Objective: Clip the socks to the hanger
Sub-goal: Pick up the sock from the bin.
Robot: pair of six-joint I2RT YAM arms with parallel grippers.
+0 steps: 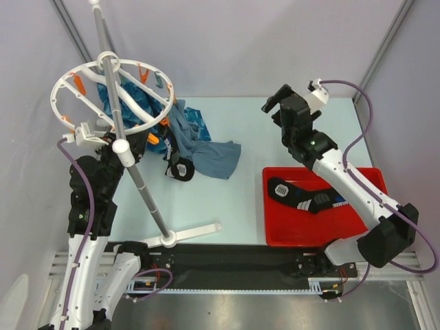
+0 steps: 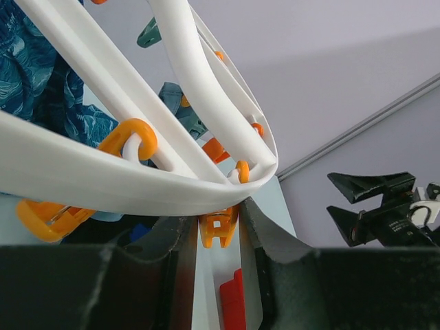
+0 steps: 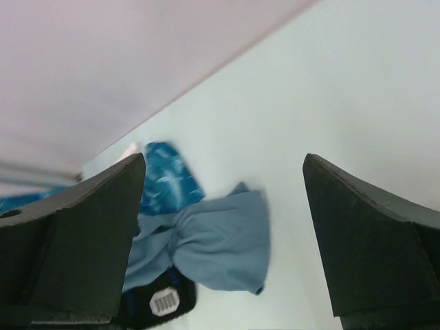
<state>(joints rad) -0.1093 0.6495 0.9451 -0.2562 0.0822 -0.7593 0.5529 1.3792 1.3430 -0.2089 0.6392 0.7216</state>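
Note:
The hanger is a white ring (image 1: 88,68) with orange clips, mounted on a tilted grey pole. My left gripper (image 1: 74,125) is at the ring's near-right rim, shut on one hanging orange clip (image 2: 218,232) below the white bars (image 2: 103,179). One black sock (image 1: 302,196) with white patches lies in the red tray (image 1: 357,227). A second sock (image 1: 180,168) (image 3: 161,302) sits at the edge of the cloths under the hanger. My right gripper (image 1: 278,108) (image 3: 223,179) hovers over the table's far middle, open and empty, and in the left wrist view this gripper (image 2: 330,194) also stands open.
Blue patterned cloths (image 1: 120,103) hang from the ring, and a plain grey-blue cloth (image 1: 216,158) (image 3: 220,247) spreads on the table beside them. The pole (image 1: 137,172) slants down to a white foot (image 1: 185,235) near the front edge. The red tray's corner (image 2: 234,299) shows between my left fingers.

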